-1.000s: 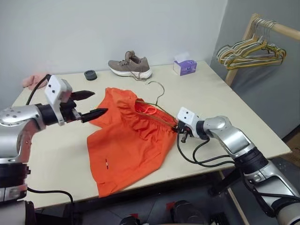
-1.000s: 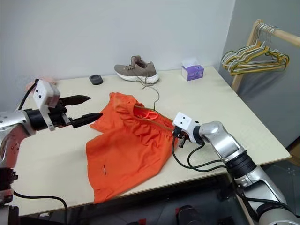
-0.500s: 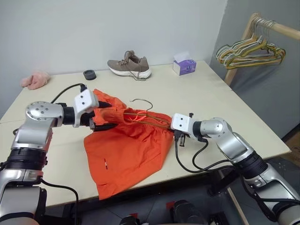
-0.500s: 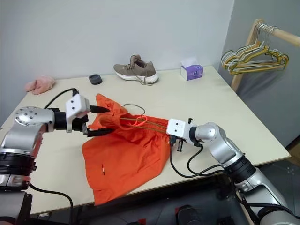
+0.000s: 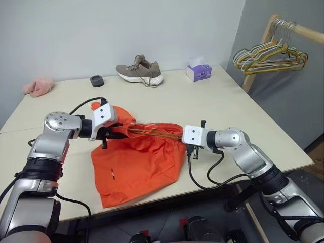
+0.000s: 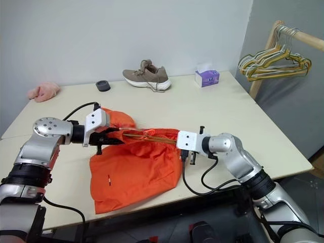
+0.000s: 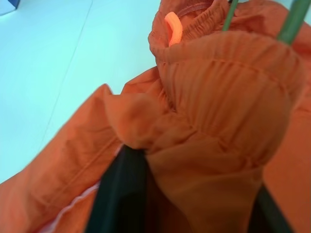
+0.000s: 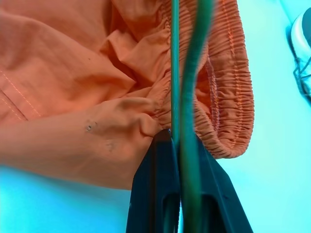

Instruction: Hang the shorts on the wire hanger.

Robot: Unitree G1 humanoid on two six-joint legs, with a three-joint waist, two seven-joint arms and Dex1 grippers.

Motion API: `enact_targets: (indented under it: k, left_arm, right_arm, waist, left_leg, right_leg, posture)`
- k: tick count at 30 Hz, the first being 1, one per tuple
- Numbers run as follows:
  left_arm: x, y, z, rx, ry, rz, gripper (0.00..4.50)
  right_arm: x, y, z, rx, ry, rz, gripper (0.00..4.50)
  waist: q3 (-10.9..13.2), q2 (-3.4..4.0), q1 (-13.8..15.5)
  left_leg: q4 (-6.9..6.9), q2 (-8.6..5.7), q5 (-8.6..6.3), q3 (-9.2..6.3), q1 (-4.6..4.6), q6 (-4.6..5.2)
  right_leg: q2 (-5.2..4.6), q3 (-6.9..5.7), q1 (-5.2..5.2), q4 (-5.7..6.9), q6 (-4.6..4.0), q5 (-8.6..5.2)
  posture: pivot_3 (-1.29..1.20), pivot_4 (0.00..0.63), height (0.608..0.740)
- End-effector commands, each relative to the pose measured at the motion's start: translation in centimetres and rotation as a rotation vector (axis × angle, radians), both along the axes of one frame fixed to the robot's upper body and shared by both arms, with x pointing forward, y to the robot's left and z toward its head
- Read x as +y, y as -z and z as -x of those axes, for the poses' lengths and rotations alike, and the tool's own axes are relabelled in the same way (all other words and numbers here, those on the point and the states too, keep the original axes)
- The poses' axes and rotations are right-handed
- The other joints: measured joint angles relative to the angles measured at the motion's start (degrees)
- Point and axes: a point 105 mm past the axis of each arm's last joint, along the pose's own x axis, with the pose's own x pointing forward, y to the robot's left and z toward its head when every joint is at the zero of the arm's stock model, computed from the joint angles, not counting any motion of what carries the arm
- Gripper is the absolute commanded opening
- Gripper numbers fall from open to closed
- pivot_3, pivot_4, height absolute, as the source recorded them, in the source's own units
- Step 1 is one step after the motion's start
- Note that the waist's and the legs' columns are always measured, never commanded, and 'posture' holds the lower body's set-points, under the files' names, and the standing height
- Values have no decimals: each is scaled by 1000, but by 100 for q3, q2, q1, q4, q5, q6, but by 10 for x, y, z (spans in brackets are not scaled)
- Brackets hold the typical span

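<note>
Shorts lying on beige desk; left hand pinching waistband, right hand clamping hanger; grey wall behind.

Both arms are made of shiny silver metal with round joints and black rings between the parts. Near each wrist sits a small white box with tiny dark dots on it. The left end effector and the right end effector each have two black fingers that get thin at the tips. Thin black cables loop out from both arms, and the right arm's cable hangs in a big curl.
</note>
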Motion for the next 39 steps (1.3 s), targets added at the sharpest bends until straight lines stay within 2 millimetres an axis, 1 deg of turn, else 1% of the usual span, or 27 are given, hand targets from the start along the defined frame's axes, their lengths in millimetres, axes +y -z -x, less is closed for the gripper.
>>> enact_targets:
  k: [1, 3, 4, 5, 7, 9, 11, 12, 13, 15, 16, 17, 19, 22, 24, 26, 29, 33, 35, 37, 39]
  left_arm:
    - [-6, -15, 1, -45, 16, 43, 45]
    - [-3, -13, 3, -32, 8, 43, 18]
    - [1, -11, 5, -20, -11, 48, 18]
    - [4, -10, 5, -13, -25, 52, 0]
    - [12, -9, 6, -4, -63, 64, 0]
    - [16, -10, 7, 3, -92, 85, 0]
    - [22, -12, 7, 14, -136, 128, 0]
    - [26, -13, 7, 19, -161, 148, 0]
    - [29, -14, 8, 24, -181, 166, 0]
    - [32, -15, 9, 41, -210, 200, 0]
    - [33, -16, 11, 50, -218, 215, 0]
    - [33, -17, 12, 58, -224, 228, 0]
    - [33, -17, 14, 70, -229, 242, 0]
    - [30, -19, 16, 81, -222, 254, 0]
    - [29, -21, 17, 84, -220, 258, 0]
    - [27, -22, 17, 85, -219, 259, 0]
    - [25, -22, 17, 86, -216, 260, 0]
    - [23, -22, 18, 88, -212, 263, 0]
    - [22, -22, 18, 88, -213, 265, 0]
    - [21, -20, 19, 91, -214, 271, 0]
    - [19, -19, 20, 96, -215, 279, 0]
  right_arm:
    - [15, -18, 6, -88, -105, -2, 0]
    - [13, -18, 4, -94, -115, 10, 0]
    - [6, -20, -1, -108, -94, 19, 0]
    - [1, -21, -5, -118, -78, 25, 513]
    - [-18, -21, -13, -125, -32, 53, 1041]
    - [-34, -21, -18, -127, 14, 66, 1787]
    - [-54, -20, -24, -108, 102, 64, 2435]
    - [-63, -18, -25, -85, 148, 49, 2889]
    - [-69, -17, -25, -59, 186, 27, 3155]
    - [-70, -17, -23, 16, 258, -74, 3815]
    - [-67, -17, -21, 60, 288, -135, 4208]
    - [-60, -16, -17, 115, 308, -203, 4467]
    - [-44, -16, -7, 232, 316, -321, 4467]
    - [-16, -15, 7, 367, 307, -435, 4467]
    - [-1, -14, 11, 451, 321, -493, 4467]
    - [10, -10, 11, 510, 345, -516, 4467]
    - [17, -1, 7, 545, 402, -518, 4467]
    - [15, 15, -7, 503, 485, -480, 4467]
    - [17, 18, -10, 498, 498, -478, 4467]
    - [24, 24, -9, 519, 497, -481, 4467]
    - [30, 28, -8, 522, 489, -480, 4097]
  waist:
    - [0, -1, -2]
    - [-2, -3, 0]
    - [-2, -3, -4]
    - [-2, -3, -4]
    - [-2, -3, -4]
    - [-2, -4, 2]
    - [-2, -4, 9]
    - [-3, -6, 10]
    - [-6, -10, 10]
    - [-8, -13, 10]
    - [-8, -13, 2]
    - [-8, -13, -12]
    - [-8, -14, -44]
    - [-8, -14, -50]
    - [-9, -14, -39]
    - [-12, -19, -21]
    - [-12, -19, 4]
    - [-12, -20, 16]
    - [-12, -20, 8]
    - [-12, -20, 4]
    - [-12, -20, -6]
  left_leg:
    - [1, 0, 0, 2, 1, 0]
    - [2, 0, 1, -2, 2, 0]
    - [2, 0, 1, -3, 2, 0]
    - [2, 0, 1, -2, 6, 0]
    - [3, 0, 1, 0, 8, 1]
    - [7, 0, 2, -1, 8, 1]
    - [13, -1, 2, -1, 8, 1]
    - [13, -2, 3, -2, 8, 1]
    - [13, -1, 3, -3, 9, 2]
    - [13, 0, 3, -8, 10, 2]
    - [13, 0, 3, -7, 10, 2]
    - [12, 0, 3, -4, 15, 3]
    - [12, 0, 3, 1, 25, 2]
    - [12, 1, 5, -2, 43, 3]
    - [12, 2, 8, -7, 48, 4]
    - [12, 1, 10, -8, 51, 5]
    - [12, 0, 11, -3, 51, 5]
    - [11, 0, 11, -5, 48, 5]
    - [10, 0, 10, -1, 46, 5]
    - [9, 0, 10, 0, 44, 5]
    - [8, 0, 10, -2, 44, 5]
  right_leg:
    - [0, 2, 0, 2, 0, 0]
    - [0, -1, 0, 6, 0, 0]
    - [0, -2, 0, 9, -1, 0]
    - [0, 0, 0, 12, -1, 0]
    - [0, 1, 1, 20, -1, 0]
    - [0, 1, 0, 25, -1, 0]
    - [-1, 0, 1, 28, -1, 0]
    - [-1, 0, 1, 32, -1, 0]
    - [-1, -1, 1, 32, -1, 0]
    - [0, -4, 2, 35, -3, -1]
    - [0, -3, 2, 37, -3, -1]
    - [0, 0, 2, 42, -3, -1]
    - [0, 8, 2, 53, -3, -2]
    - [3, 10, 5, 75, -6, -4]
    - [5, 7, 9, 79, -6, -4]
    - [5, 5, 12, 79, -7, -4]
    - [3, 8, 12, 78, -7, -3]
    - [3, 6, 11, 73, -8, -4]
    - [3, 9, 9, 73, -8, -4]
    - [3, 10, 5, 73, -8, -4]
    - [3, 9, 5, 73, -9, -4]
  posture:
    - [-223, 0, 740]
    - [-222, 0, 740]
    - [-222, 0, 740]
    - [-222, 0, 740]
    - [-219, 0, 740]
    - [-217, 0, 740]
    - [-216, 0, 740]
    - [-216, 0, 740]
    - [-213, 0, 740]
    - [-213, 0, 740]
    - [-215, 0, 740]
    - [-215, 0, 740]
    - [-214, 0, 740]
    - [-216, 0, 740]
    - [-215, 0, 740]
    - [-214, 0, 740]
    - [-213, 0, 740]
    - [-210, 0, 740]
    - [-210, 0, 740]
    - [-209, 0, 740]
    - [-204, 0, 740]
